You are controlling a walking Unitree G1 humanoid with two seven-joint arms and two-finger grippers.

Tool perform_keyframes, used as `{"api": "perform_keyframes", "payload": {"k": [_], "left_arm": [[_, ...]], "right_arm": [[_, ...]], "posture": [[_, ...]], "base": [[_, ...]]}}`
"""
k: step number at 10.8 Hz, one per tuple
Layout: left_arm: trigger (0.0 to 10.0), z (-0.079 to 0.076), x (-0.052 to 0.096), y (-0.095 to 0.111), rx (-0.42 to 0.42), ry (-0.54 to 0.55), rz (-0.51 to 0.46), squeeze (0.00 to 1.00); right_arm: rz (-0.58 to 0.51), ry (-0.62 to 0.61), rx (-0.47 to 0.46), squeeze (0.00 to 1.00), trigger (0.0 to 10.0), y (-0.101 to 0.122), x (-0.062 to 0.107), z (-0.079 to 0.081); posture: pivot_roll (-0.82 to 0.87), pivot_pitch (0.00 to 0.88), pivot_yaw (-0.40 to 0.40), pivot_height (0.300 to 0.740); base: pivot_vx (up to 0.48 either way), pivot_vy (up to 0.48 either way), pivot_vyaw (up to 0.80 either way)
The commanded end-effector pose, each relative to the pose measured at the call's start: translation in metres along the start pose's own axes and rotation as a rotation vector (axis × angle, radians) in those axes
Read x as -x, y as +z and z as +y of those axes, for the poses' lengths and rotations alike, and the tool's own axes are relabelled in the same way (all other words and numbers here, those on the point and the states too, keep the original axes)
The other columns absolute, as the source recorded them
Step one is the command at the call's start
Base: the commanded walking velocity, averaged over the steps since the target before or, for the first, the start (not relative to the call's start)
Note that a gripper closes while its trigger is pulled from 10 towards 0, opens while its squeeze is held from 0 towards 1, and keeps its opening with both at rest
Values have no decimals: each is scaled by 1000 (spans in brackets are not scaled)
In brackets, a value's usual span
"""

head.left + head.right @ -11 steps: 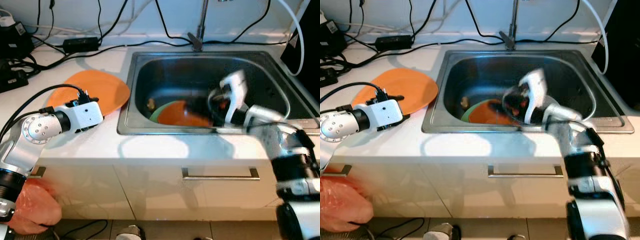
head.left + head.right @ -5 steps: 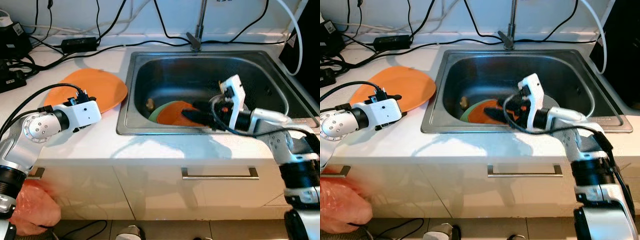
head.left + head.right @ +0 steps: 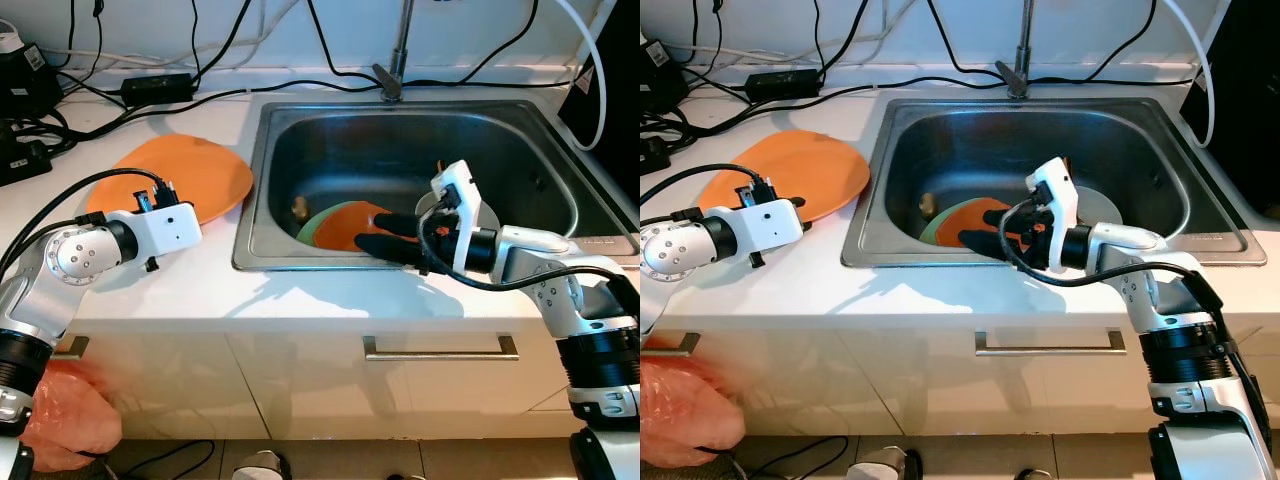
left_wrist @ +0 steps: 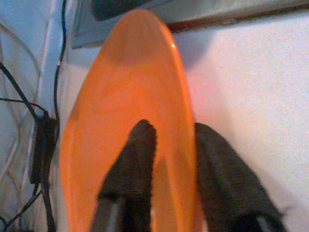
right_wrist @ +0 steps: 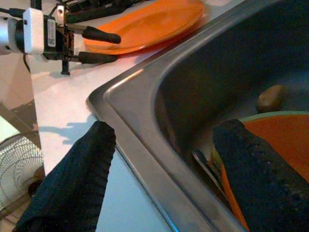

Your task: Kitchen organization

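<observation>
An orange plate (image 3: 195, 172) lies on the white counter left of the sink (image 3: 258, 215). My left gripper (image 4: 175, 129) is open at the plate's near edge, one finger (image 4: 137, 150) over the plate and the other beside its rim. Another orange plate (image 3: 345, 222) rests on a green one (image 3: 308, 226) in the sink. My right gripper (image 3: 367, 231) is open wide and points left. It straddles the sink's front wall, with one finger (image 5: 251, 164) inside above that plate and the other (image 5: 79, 179) over the counter.
In the sink lie a small brown lump (image 3: 299, 207), a utensil (image 5: 203, 162) and a pale dish (image 3: 1102, 208). Cables and power bricks (image 3: 160, 88) crowd the back counter. The tap (image 3: 395, 70) stands behind the sink. An orange bag (image 3: 65, 410) hangs beside the drawer handle (image 3: 440, 347).
My right gripper has swung down from deeper in the sink and now points left over the front wall. The left gripper has stayed at the counter plate.
</observation>
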State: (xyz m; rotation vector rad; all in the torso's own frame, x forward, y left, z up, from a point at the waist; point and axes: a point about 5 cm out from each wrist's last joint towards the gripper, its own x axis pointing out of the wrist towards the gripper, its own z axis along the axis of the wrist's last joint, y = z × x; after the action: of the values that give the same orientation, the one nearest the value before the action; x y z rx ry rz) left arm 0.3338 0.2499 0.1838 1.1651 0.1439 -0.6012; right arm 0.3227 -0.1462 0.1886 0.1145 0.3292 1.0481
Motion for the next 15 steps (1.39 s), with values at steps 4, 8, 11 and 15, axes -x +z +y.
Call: {"api": "perform_keyframes", "payload": {"k": [4, 8, 11, 15], "left_arm": [[0, -7, -2, -4, 15, -30, 14, 0], [0, -4, -1, -3, -5, -3, 6, 0], [0, 10, -2, 7, -80, 164, -45, 0], [0, 24, 2, 25, -167, 411, -138, 0]], "right_arm": [[8, 29, 36, 0, 10000, 1, -4, 6], [6, 28, 43, 0, 10000, 0, -6, 7], [-13, 4, 31, 0, 10000, 0, -7, 5], [-53, -52, 7, 0, 10000, 4, -9, 0]], "posture": [[269, 79, 60, 740], [271, 78, 62, 740], [270, 77, 63, 740], [269, 78, 60, 740]], "base": [[0, 0, 0], [0, 0, 0], [0, 0, 0], [0, 0, 0]]}}
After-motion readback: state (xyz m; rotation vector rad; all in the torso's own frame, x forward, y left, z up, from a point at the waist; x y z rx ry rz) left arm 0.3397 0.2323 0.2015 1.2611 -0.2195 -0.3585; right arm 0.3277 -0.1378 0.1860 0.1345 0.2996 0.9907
